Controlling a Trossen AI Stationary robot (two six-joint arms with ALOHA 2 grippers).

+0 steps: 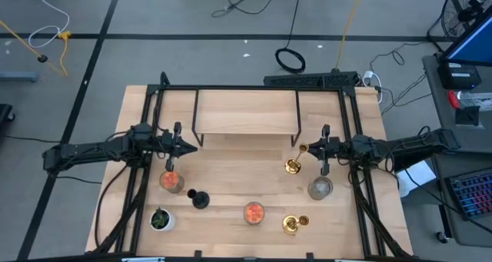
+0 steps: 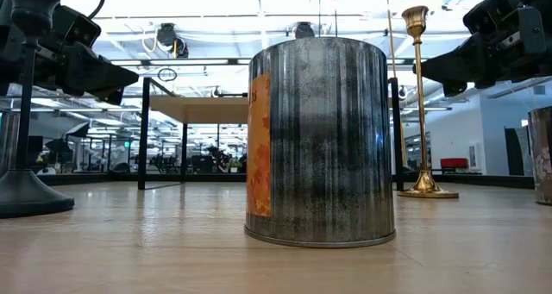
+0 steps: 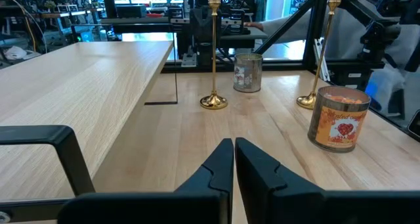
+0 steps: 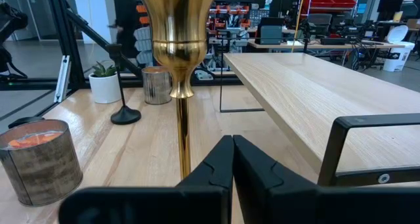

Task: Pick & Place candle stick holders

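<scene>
Nearest the surface's (image 1: 231, 170) front edge, at about 5 o'clock in the high view, a gold candlestick (image 1: 291, 224) stands on its round flared base, slim and brightly polished. At 7 o'clock the short black candlestick (image 1: 199, 199) sits on a dark round foot just beside a plant (image 1: 160, 218) in a white pot; between these two holders stands a metal can (image 1: 254, 212) with an orange top, whose orange side label shows in the low view but cannot be read. A like can (image 1: 171, 180) stands just below the left end effector (image 1: 187, 145), and a grey tin (image 1: 320, 188) at 4 o'clock below the right arm. The second gold candlestick (image 1: 293, 166) rises at 3 o'clock of centre, its cup-shaped top gleaming in the right wrist view directly ahead of the right end effector (image 4: 232, 159), whose fingers are pressed together on nothing, just short of the stem. The left end effector is likewise closed and empty, held at 9 o'clock above bare wood. Farthest, at 12 o'clock, a raised wooden shelf (image 1: 246, 111) on a black frame spans the back.
</scene>
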